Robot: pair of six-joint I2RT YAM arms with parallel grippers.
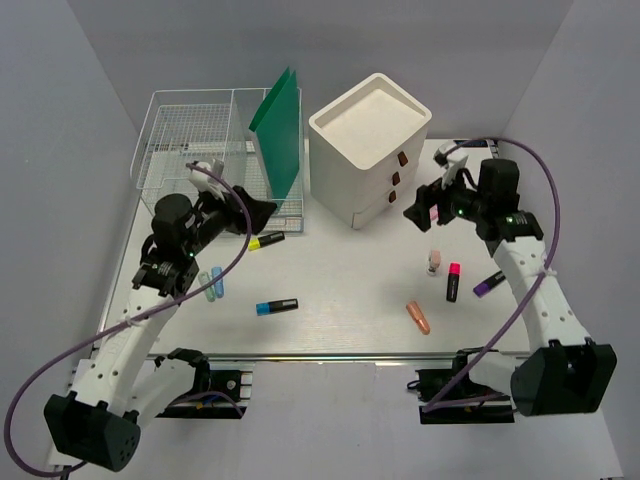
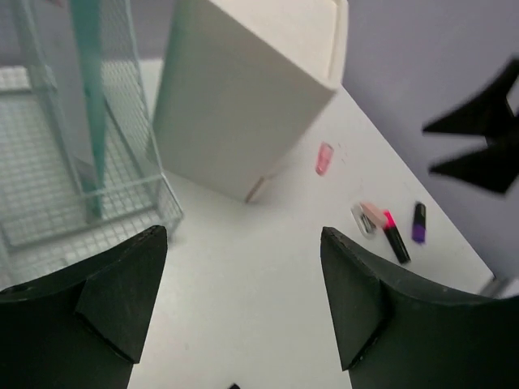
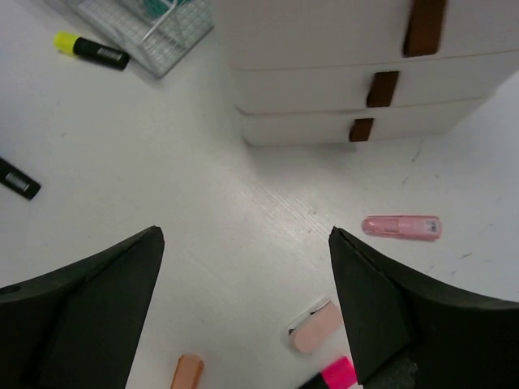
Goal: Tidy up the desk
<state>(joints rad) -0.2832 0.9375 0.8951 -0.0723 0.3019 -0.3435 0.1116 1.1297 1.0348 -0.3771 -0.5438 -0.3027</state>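
Wide-set and holding nothing, my left gripper (image 2: 243,243) and my right gripper (image 3: 243,243) fill the bottom of their own wrist views, jaws parted over the white desk (image 1: 350,280). From overhead the desk spreads across the frame, with a metal rail (image 1: 330,356) along its near edge where my two arms are bolted.

At the far left stands a wire basket (image 1: 190,130), with a green folder (image 1: 280,130) upright in its right-hand compartment. Just beside it is a white drawer box (image 1: 370,150). My left wrist camera sees only the box's blank side, while my right wrist camera catches its three brown pulls (image 3: 381,87).

My left gripper sits near the basket's front corner, close to a yellow highlighter (image 1: 265,240). A blue highlighter (image 1: 277,306) lies nearer the rail, and two pale pens (image 1: 213,286) lie under my left arm; those pens show only from above.

My right gripper is in front of the drawers. Near it lie a pink highlighter (image 1: 453,282) and a purple highlighter (image 1: 489,283), a peach stick (image 1: 418,316), a small pink-tipped piece (image 1: 434,263) and a pink capsule (image 3: 402,227), the last clearest in the right wrist view.
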